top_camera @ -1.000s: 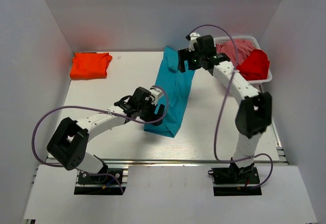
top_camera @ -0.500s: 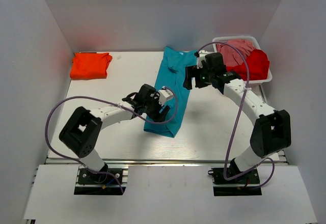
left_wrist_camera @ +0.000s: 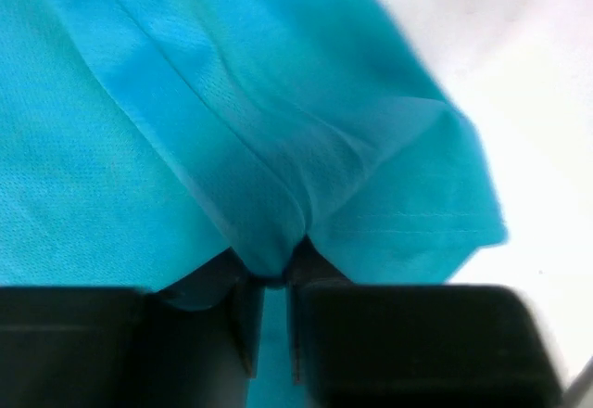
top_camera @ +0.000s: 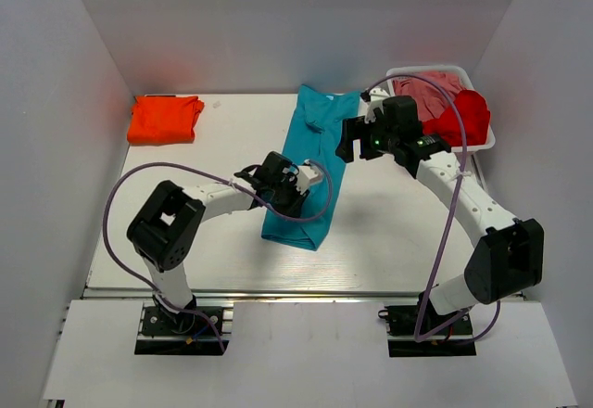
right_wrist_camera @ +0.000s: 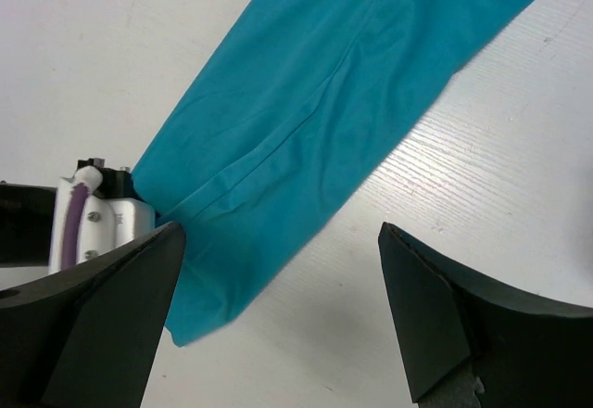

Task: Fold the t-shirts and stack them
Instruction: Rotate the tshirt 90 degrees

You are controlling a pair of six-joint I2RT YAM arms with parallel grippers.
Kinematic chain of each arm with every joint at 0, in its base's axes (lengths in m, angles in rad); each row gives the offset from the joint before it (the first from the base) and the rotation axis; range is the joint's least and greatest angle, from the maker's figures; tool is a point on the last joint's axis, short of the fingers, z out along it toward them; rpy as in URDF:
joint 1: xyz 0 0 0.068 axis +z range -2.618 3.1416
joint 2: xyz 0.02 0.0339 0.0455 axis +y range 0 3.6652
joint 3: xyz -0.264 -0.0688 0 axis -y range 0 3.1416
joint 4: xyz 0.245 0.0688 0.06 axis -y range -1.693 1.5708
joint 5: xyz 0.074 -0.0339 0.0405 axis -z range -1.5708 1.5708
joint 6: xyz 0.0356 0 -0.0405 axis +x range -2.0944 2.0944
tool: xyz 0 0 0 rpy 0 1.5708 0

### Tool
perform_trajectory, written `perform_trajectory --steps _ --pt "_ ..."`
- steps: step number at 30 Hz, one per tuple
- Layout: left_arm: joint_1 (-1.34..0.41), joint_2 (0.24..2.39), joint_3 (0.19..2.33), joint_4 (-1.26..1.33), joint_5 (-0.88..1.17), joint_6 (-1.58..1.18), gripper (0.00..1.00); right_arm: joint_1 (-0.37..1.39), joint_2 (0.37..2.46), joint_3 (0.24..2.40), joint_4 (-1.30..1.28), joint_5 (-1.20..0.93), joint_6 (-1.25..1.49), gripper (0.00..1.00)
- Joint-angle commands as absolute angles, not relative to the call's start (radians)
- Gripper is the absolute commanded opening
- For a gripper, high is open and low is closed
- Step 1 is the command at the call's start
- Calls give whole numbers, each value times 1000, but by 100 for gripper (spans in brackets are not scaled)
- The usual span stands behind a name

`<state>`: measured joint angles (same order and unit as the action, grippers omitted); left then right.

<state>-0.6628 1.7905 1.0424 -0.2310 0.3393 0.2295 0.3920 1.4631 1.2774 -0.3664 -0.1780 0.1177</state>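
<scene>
The teal t-shirt (top_camera: pixel 315 153) lies as a long folded strip running diagonally down the middle of the table. My left gripper (top_camera: pixel 287 202) sits on its lower part. In the left wrist view the left gripper (left_wrist_camera: pixel 275 283) has a raised fold of the teal t-shirt (left_wrist_camera: pixel 278 130) pinched between its narrow jaws. My right gripper (top_camera: pixel 357 139) hovers open just right of the strip's upper half. In the right wrist view the right gripper (right_wrist_camera: pixel 281 229) holds nothing, with the teal t-shirt (right_wrist_camera: pixel 315 93) below it. An orange t-shirt (top_camera: pixel 165 118) lies folded at the back left.
A white basket (top_camera: pixel 484 146) at the back right holds a red t-shirt (top_camera: pixel 463 116) and a pink t-shirt (top_camera: pixel 431 88). White walls enclose the table on three sides. The left arm's purple cable loops over the table's left half.
My left gripper slid right onto the teal shirt's lower part and closed on a fold. My right gripper left the shirt's top edge and moved right and nearer, still open.
</scene>
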Motion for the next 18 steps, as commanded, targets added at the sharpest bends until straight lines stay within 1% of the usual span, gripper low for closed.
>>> perform_trajectory --steps 1,3,4,7,9,13,15,18 --pt "-663 1681 1031 -227 435 178 23 388 1439 1258 -351 -169 127 90" --pt "-663 1672 1031 -227 466 146 21 385 1448 1256 -354 -172 130 90" --pt "-675 1661 1022 -236 498 115 15 387 1453 1255 -363 -173 132 90" --pt "-675 1661 1022 -258 558 51 13 388 1460 1249 -365 -173 135 90" --pt "-675 1661 1022 -290 569 17 6 385 1466 1250 -376 -172 140 90" --pt "-675 1661 1002 -348 598 -64 3 385 1467 1250 -380 -176 149 90" --pt "-675 1661 993 -365 662 -112 3 387 1471 1253 -387 -182 149 90" --pt "-675 1684 992 -425 673 -159 3 385 1474 1255 -393 -195 153 90"
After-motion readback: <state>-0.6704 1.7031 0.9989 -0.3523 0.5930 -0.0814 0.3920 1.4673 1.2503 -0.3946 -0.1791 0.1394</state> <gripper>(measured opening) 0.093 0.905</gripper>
